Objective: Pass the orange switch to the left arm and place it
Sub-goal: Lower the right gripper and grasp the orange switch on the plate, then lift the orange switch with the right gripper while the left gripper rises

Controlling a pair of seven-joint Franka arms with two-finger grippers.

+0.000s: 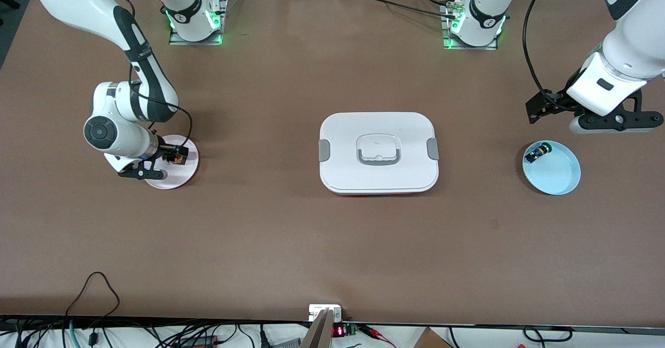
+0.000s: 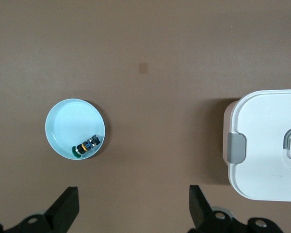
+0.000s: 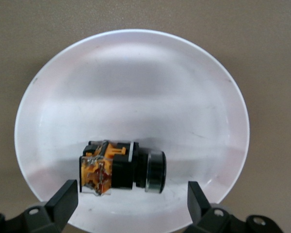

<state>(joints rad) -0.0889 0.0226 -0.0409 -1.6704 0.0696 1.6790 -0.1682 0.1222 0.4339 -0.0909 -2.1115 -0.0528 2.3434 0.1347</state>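
I have the right gripper [image 1: 162, 167] down low over the pink plate [image 1: 183, 179] at the right arm's end of the table. In the right wrist view its fingers [image 3: 63, 200] stand wide apart, one on each side of the orange switch [image 3: 121, 167], and neither touches it; the claw has hold of nothing. The switch lies on its side on the plate [image 3: 131, 87], orange block toward one finger and black cylinder toward the other, close to the plate's middle.

The white box [image 1: 378, 153] sits in the middle of the table with its lid on, grey clips at both ends and the recessed handle on top, well apart from both plates.

My left gripper [image 1: 550, 104] hangs above the table at the left arm's end, near the light blue plate [image 1: 558, 174] but not over it. From the left wrist view its fingers [image 2: 65, 208] are spread wide and empty. That plate [image 2: 70, 124] holds the small black switch with blue, green and yellow parts [image 2: 86, 146], lying against the rim. The same view catches one end of the box [image 2: 266, 145] and a grey clip [image 2: 236, 147]
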